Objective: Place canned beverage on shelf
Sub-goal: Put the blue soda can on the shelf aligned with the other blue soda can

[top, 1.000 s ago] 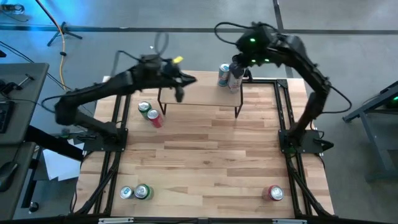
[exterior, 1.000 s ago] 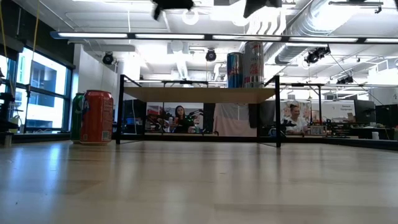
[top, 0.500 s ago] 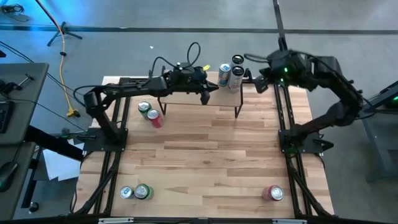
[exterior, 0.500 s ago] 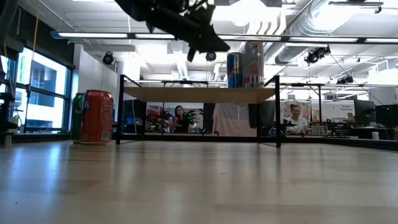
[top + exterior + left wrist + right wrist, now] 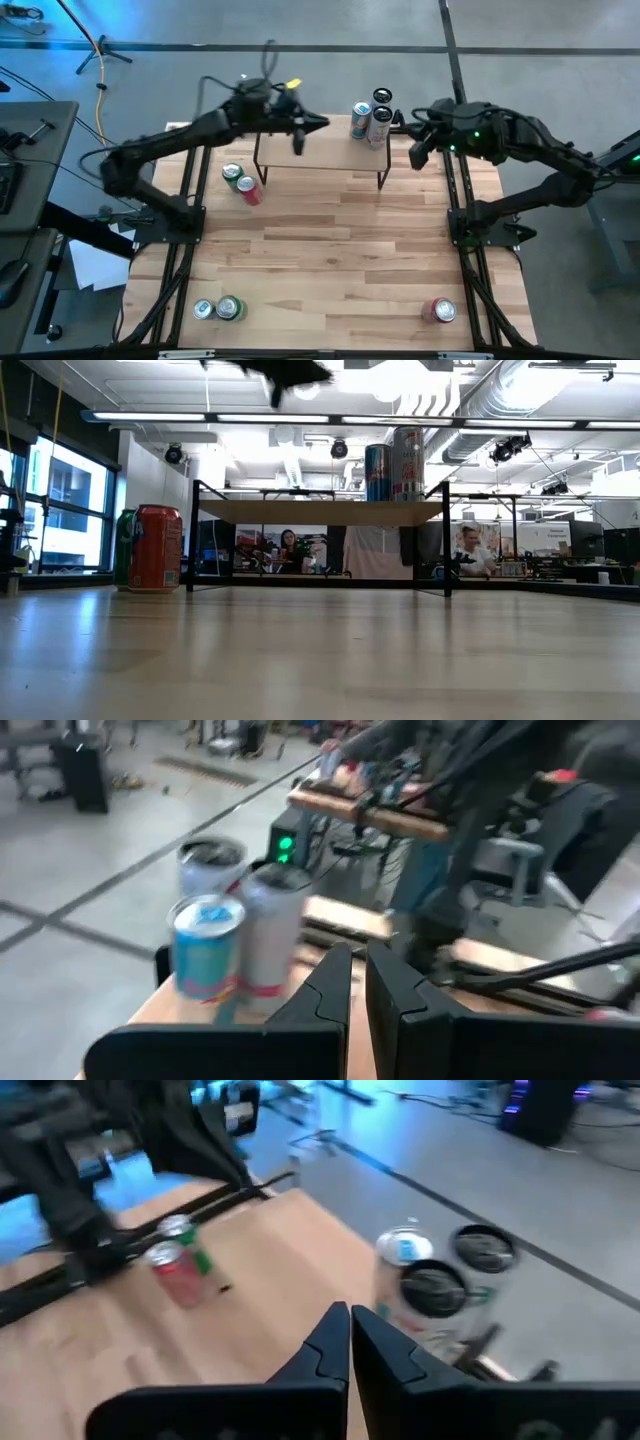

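The shelf [image 5: 320, 152] stands at the table's far middle on thin black legs; it also shows in the low view [image 5: 320, 512]. Three cans stand at its far right end: a blue one [image 5: 360, 118], a silver one [image 5: 378, 126] and a dark-topped one [image 5: 382, 97]. My left gripper [image 5: 299, 140] hovers shut and empty over the shelf's left half, left of the cans [image 5: 240, 925]. My right gripper [image 5: 415, 150] is shut and empty just off the shelf's right end, right of the cans [image 5: 432, 1290].
A green can [image 5: 232, 174] and a red can [image 5: 249, 191] stand on the table left of the shelf. Two cans [image 5: 217, 309] stand near the front left corner and a red one [image 5: 441, 311] near the front right. Black frame rails run along both table sides.
My right gripper has drawn back from the cans toward the table's right edge, and a third can now shows where it was. My left gripper swung right along the shelf toward the cans, then back left and up.
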You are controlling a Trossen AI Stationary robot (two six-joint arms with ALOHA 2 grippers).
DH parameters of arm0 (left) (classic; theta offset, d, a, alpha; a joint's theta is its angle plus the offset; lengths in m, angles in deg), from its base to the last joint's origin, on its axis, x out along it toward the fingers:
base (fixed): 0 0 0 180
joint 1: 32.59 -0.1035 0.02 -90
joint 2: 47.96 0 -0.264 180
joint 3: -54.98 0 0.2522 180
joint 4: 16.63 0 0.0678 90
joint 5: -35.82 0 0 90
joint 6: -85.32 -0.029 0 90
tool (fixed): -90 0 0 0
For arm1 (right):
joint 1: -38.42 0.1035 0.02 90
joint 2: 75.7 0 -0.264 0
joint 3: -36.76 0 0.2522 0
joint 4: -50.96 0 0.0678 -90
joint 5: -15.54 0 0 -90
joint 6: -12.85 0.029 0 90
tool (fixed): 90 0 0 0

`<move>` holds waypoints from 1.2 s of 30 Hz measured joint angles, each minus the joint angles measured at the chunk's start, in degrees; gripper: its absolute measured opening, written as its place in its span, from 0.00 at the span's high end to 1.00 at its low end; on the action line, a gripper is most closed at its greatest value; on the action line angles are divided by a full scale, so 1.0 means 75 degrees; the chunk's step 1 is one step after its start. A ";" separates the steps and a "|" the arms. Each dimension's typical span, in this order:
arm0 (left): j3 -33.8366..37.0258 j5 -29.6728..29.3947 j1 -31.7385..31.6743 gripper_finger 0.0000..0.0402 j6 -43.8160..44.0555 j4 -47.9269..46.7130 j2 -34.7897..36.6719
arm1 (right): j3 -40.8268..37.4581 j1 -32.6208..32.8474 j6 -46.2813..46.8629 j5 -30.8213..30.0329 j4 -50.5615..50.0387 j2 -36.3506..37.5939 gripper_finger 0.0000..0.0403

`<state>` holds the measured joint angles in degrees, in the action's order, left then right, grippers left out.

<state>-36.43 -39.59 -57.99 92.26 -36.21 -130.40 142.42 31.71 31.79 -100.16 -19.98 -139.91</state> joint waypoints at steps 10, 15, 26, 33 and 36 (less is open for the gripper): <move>0.0000 -0.2114 0.1908 1.00 -0.0177 -0.2068 0.2816 | -0.1897 0.0467 -0.0914 0.0944 0.1903 0.0745 1.00; -0.0003 -0.3837 0.3269 1.00 0.0130 -0.2883 0.3654 | -0.2293 0.0467 -0.1371 0.2442 0.3163 0.0920 1.00; 0.1672 -0.4857 0.4983 1.00 -0.0106 -0.1822 0.4207 | -0.2335 0.0599 -0.1383 0.3030 0.4133 0.0905 1.00; 0.3457 -0.4303 0.4884 1.00 -0.0422 0.0922 0.4889 | -0.2335 0.0700 -0.1354 0.3000 0.4128 0.0905 1.00; 0.3508 -0.4108 0.4833 1.00 -0.0550 0.0940 0.4913 | -0.2335 0.0700 -0.1151 0.2990 0.4131 0.0905 1.00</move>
<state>-10.12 -70.41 -21.74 88.13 -29.16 -93.56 124.91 36.96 23.16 -77.73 11.00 -133.13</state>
